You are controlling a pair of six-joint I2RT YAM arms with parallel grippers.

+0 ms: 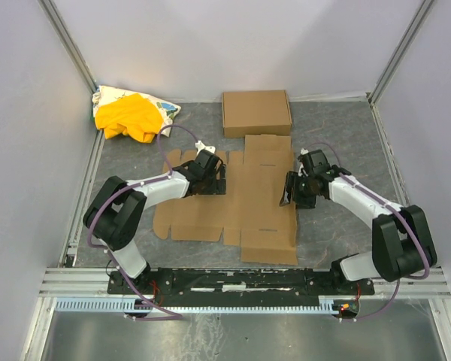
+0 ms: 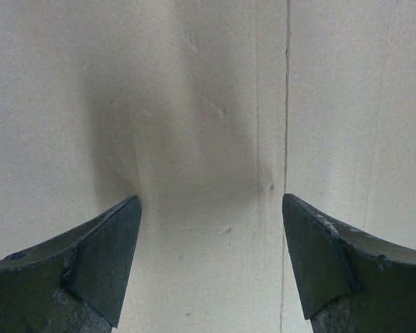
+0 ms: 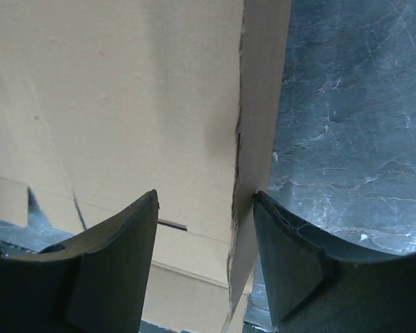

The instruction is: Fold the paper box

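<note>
Grey marbled matting covers the table, which is closed in by plain white walls with a metal rail along the near edge.

At the left gripper, the two dark fingers stand wide apart with nothing between them, close over bare cardboard crossed by a thin crease line. The right gripper has its fingers parted as well, straddling a thin cardboard edge that stands up from the mat. That edge lies just beside the right-hand finger, and the fingers are not pressed onto it.

Both work on the paper box, a plain brown sheet spread flat in the middle of the table, with creased panels, notched flaps and small tabs. The left gripper hangs over its left part, the right one at its right border.

Beyond the sheet, near the back wall, sits a neat shallow carton. A yellow cloth bundle lies in the far left corner.
</note>
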